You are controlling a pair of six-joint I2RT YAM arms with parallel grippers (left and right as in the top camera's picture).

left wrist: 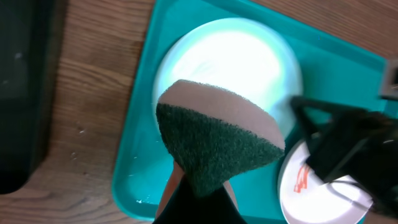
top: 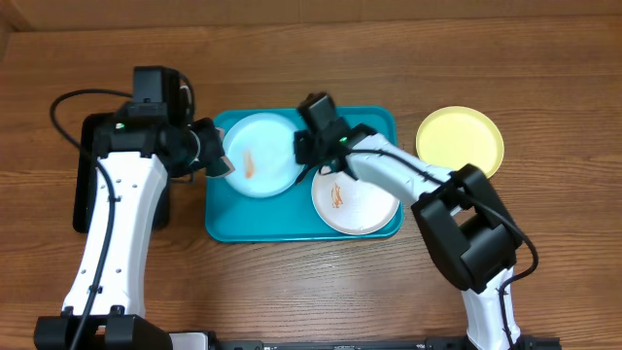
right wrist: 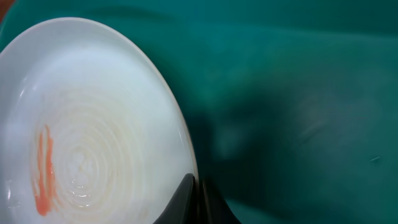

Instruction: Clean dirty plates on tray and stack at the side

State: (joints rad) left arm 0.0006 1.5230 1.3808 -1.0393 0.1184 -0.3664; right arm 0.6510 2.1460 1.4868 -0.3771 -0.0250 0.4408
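Observation:
On the turquoise tray (top: 225, 226) lie a light blue plate (top: 260, 146) with an orange smear and a white plate (top: 362, 206), also smeared. A yellow-green plate (top: 460, 142) sits on the table to the right of the tray. My left gripper (top: 220, 161) is shut on a green-faced sponge (left wrist: 217, 140), held over the blue plate's (left wrist: 236, 56) left edge. My right gripper (top: 309, 156) is shut on that plate's right rim (right wrist: 186, 155), fingers pinched together (right wrist: 196, 190). The white plate (left wrist: 311, 199) lies just to the right of the blue one.
A black rectangular tray (top: 89, 185) lies at the left under my left arm, also seen at the left edge of the left wrist view (left wrist: 18, 93). Bare wooden table surrounds both trays.

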